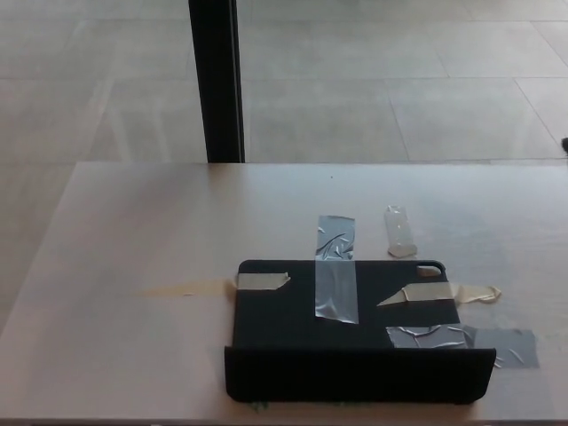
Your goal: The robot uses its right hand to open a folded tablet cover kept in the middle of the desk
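Observation:
A black tablet cover (346, 337) lies on the light wooden desk (133, 257), near the front edge and a little right of centre. Its near flap (355, 374) stands up along the front. Strips of grey tape (335, 275) and beige tape (262, 282) hold it to the desk. Neither of my hands shows in the head view.
A clear tape piece (399, 232) is stuck on the desk behind the cover. More grey tape (506, 346) sits at the cover's right. A black post (217, 80) stands beyond the desk's far edge on a tiled floor. A dark object (564, 144) peeks in at the right edge.

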You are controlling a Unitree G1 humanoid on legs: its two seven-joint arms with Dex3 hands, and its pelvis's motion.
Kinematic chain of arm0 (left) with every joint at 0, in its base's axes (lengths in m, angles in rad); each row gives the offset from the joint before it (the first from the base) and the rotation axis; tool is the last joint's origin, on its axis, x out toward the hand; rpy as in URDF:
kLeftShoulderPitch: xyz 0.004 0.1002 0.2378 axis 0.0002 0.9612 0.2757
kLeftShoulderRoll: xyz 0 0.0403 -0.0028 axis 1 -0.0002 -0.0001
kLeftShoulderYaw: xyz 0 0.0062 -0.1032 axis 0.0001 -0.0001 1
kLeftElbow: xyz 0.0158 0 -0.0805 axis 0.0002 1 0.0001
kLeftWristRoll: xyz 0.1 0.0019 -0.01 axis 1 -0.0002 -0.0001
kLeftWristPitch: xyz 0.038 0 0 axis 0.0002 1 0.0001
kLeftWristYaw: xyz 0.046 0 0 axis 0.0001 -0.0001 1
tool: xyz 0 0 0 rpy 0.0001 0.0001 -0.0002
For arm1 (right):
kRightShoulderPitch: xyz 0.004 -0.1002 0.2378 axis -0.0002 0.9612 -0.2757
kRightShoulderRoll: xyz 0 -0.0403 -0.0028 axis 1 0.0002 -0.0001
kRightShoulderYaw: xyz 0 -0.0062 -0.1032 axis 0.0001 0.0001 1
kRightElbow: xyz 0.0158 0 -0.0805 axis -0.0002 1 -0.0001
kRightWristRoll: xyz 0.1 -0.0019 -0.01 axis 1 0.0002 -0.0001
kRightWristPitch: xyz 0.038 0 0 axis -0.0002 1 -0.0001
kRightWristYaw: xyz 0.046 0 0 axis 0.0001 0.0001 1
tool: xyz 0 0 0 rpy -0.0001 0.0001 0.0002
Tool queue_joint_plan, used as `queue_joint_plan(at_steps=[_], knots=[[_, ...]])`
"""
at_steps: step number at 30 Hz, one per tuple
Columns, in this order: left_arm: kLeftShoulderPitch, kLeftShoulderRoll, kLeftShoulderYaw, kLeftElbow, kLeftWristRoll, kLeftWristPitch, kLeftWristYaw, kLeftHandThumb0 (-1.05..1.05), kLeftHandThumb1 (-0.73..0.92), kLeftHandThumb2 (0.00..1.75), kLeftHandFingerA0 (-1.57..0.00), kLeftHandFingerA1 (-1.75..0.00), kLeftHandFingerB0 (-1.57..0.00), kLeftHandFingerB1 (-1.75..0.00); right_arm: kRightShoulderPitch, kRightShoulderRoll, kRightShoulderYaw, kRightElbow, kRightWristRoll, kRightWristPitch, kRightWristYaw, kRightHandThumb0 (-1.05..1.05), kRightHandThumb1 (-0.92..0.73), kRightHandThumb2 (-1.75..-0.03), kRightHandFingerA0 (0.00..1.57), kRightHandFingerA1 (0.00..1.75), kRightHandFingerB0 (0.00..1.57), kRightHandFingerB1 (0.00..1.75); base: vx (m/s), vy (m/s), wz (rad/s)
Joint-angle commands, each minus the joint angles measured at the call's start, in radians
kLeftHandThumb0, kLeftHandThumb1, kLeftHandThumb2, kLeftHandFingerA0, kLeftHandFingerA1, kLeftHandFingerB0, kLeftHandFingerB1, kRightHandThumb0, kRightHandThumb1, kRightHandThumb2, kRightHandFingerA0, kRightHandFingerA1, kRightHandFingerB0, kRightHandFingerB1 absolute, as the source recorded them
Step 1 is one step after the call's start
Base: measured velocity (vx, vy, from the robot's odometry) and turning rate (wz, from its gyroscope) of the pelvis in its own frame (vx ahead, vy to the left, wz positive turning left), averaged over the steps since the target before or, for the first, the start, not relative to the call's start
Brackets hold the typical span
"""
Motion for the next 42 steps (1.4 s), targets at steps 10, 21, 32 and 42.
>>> queue_joint_plan(at_steps=[10,21,32,42], knots=[[-0.008,0.065,0.030,0.024,-0.070,0.038,-0.013,-0.75,0.77,0.63,-0.67,-0.86,-0.37,-0.61,-0.192,-0.157,0.588,0.216,-0.513,-0.085,0.225,-0.93,-0.89,-0.68,0.30,0.46,0.23,0.30,0.00,0.000,0.00],[-0.006,0.072,0.025,0.027,-0.065,0.028,-0.022,-0.74,0.79,0.64,-0.69,-0.88,-0.37,-0.62,-0.292,-0.205,0.787,0.166,-0.595,-0.024,0.437,-0.99,-0.92,-0.70,0.40,0.59,0.31,0.33,0.00,0.000,0.00],[-0.010,0.078,0.020,0.024,-0.060,0.028,-0.015,-0.74,0.77,0.63,-0.66,-0.86,-0.39,-0.64,-0.310,-0.132,0.996,0.156,-0.673,0.215,0.717,-1.01,-0.90,-0.67,0.37,0.68,0.23,0.41,0.00,0.000,0.00],[-0.009,0.082,0.027,0.027,-0.066,0.029,-0.043,-0.73,0.76,0.63,-0.65,-0.85,-0.36,-0.62,-0.344,-0.071,1.150,0.127,-0.821,0.309,0.866,-1.05,-0.92,-0.70,0.38,0.71,0.31,0.48,0.00,0.000,0.00]])
